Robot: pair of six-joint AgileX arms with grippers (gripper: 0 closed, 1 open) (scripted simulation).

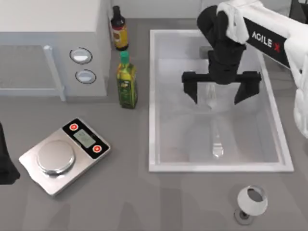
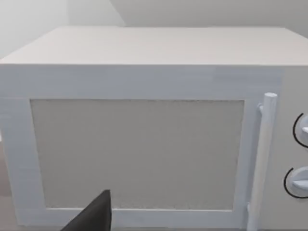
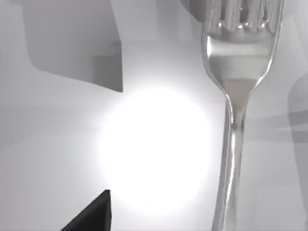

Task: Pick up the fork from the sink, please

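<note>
The silver fork [image 1: 217, 144] lies lengthwise on the pale bottom of the white sink [image 1: 153, 96], its rounded handle end toward the front rim. My right gripper [image 1: 219, 96] hangs over the tine end, open wide, one black finger on each side and apart from the fork. In the right wrist view the fork [image 3: 235, 96] runs close below, tines at the picture's top, with one dark fingertip [image 3: 94, 216] off to its side. My left arm [image 1: 5, 159] is parked at the table's left edge, its gripper open, facing the microwave.
A white microwave [image 1: 48, 48] stands at the back left, large in the left wrist view as microwave [image 2: 139, 144]. A green bottle [image 1: 127, 82] and a dark sauce bottle [image 1: 119, 29] stand beside the sink's left rim. A kitchen scale [image 1: 65, 155] sits front left, a white cup [image 1: 252, 201] front right.
</note>
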